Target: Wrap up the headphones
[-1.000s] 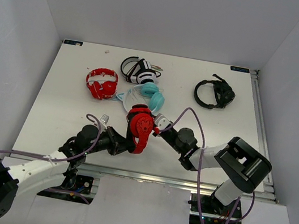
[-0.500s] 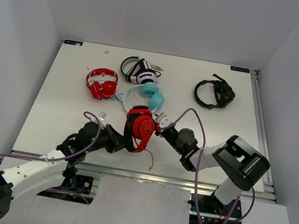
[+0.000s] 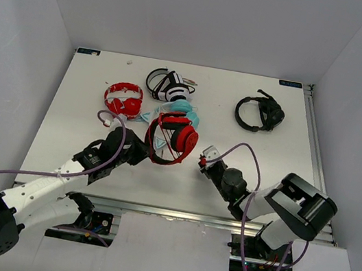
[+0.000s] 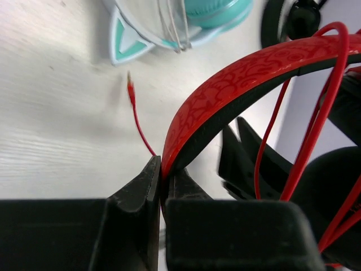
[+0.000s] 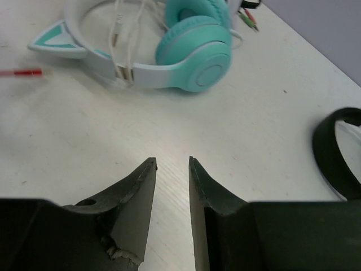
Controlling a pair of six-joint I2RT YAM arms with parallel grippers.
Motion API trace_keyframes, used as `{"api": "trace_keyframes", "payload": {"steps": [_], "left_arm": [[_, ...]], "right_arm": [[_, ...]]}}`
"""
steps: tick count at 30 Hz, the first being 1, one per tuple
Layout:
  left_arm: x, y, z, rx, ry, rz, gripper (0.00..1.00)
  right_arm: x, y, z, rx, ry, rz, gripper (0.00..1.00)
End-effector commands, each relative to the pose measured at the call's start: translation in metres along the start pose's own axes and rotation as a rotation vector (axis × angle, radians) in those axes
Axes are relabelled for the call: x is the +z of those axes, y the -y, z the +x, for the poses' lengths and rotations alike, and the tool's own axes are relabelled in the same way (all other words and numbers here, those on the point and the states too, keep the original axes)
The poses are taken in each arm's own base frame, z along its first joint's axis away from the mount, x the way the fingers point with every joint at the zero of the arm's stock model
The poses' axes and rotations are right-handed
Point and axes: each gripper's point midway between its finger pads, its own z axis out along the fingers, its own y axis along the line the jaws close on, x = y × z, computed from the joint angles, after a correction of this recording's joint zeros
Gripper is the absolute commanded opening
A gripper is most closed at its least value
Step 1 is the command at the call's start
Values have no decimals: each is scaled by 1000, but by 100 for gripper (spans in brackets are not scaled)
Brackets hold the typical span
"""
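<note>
The large over-ear headphones (image 3: 175, 137), with a black headband faced in patterned red and round red-and-black ear cups, sit near the middle of the white table (image 3: 289, 154), tilted with the cups away from the left arm and the band arching towards it. Several strands of their thin red cable (image 4: 133, 101) loop over the headband and cups, while the plug end hangs loose in the air just beside the band. Whether the cups touch the tabletop cannot be told. The left gripper (image 4: 162, 169) is pinched tight on the edge of the headband, its two black fingers pressed against either side of it. Right behind the headphones, partly hidden by them from above, lies a mint-green pair with cat ears and a white cord (image 5: 192, 53). Farther back and to the left of the headphones is a smaller all-red pair with white marks (image 3: 123, 100), and straight behind, beyond the mint pair, a black-and-white pair (image 3: 168, 85). Well off to the back right lies an all-black headset (image 3: 259, 114). The right gripper (image 5: 172, 164) is to the right of the headphones, clear of them, low over the table; its fingers stand a little apart with nothing between them.
</note>
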Motion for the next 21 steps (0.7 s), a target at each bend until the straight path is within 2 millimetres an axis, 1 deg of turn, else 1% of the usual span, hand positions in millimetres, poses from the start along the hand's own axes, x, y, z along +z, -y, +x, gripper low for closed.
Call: {"api": "trace_keyframes", "payload": {"steps": [1, 2, 3, 4, 5, 6, 7, 9, 10, 12, 14, 15, 17, 19, 21], "left_arm": [[-8, -9, -48, 131, 205, -159, 0], [-9, -10, -53, 143, 220, -181, 0], [-10, -14, -57, 157, 239, -210, 0], [-11, -16, -61, 167, 253, -227, 0], [-12, -15, -65, 173, 264, -235, 0], [-13, -14, -68, 180, 274, -244, 0], [-14, -14, -69, 182, 277, -247, 0], [-14, -10, -72, 181, 289, -245, 0], [-14, -9, -73, 180, 291, -243, 0], [-15, 1, -76, 173, 296, -217, 0], [-18, 15, -81, 163, 307, -183, 0], [-21, 20, -84, 161, 314, -172, 0], [-28, 35, -92, 164, 337, -141, 0], [-38, 46, -102, 161, 369, -125, 0], [-45, 54, -107, 158, 383, -106, 0]], "right_arm": [[-22, 80, -128, 421, 435, 283, 36], [-11, 77, -131, 474, 386, 241, 37], [1, 56, -115, 485, 239, 124, 37], [4, 45, -109, 517, 162, 33, 37], [5, 43, -113, 561, 151, -23, 37], [4, 42, -118, 607, 137, -78, 37], [-2, 30, -121, 655, 127, -151, 41], [-9, 20, -123, 703, 107, -222, 44], [-13, 13, -124, 736, 99, -264, 48], [-20, 1, -127, 808, 99, -337, 50], [-26, -11, -126, 886, 83, -407, 54], [-26, -12, -128, 886, 92, -426, 55], [-31, -11, -126, 1019, 95, -444, 55], [-37, -10, -131, 1068, 140, -478, 57], [-42, -11, -140, 1116, 163, -521, 60]]}}
